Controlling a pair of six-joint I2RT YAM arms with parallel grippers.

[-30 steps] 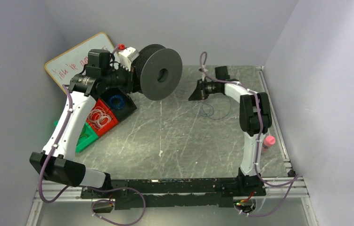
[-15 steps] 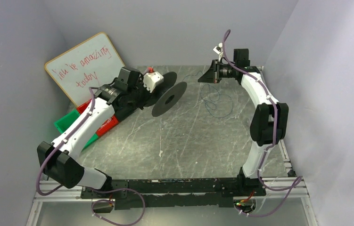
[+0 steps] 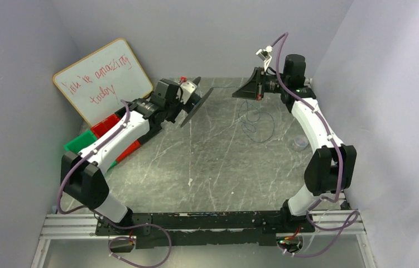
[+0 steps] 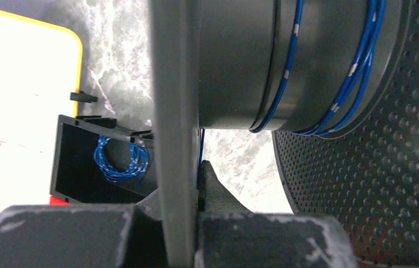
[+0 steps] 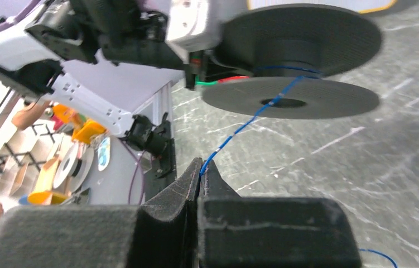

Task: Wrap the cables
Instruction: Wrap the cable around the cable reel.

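Note:
My left gripper (image 4: 180, 187) is shut on one flange of a black spool (image 3: 197, 104), which it holds tilted over the back of the table. Several turns of thin blue cable (image 4: 282, 72) lie round the spool's hub (image 4: 235, 61). My right gripper (image 5: 200, 167) is shut on the same blue cable (image 5: 235, 131), which runs taut from its fingertips to the spool (image 5: 290, 99). In the top view the right gripper (image 3: 256, 89) hangs at the back right. Loose loops of the cable (image 3: 253, 119) trail on the table below it.
A whiteboard (image 3: 104, 78) with red writing leans at the back left. Red (image 3: 104, 126) and green (image 3: 77, 143) bins sit under the left arm, and a black bin (image 4: 67, 167) holds a small blue wire coil (image 4: 119, 162). A small clear round object (image 3: 300, 143) lies near the right arm.
The left arm has lowered the spool from face-on and high to tilted and near the table. The right arm has stretched up and back, drawing the blue strand taut.

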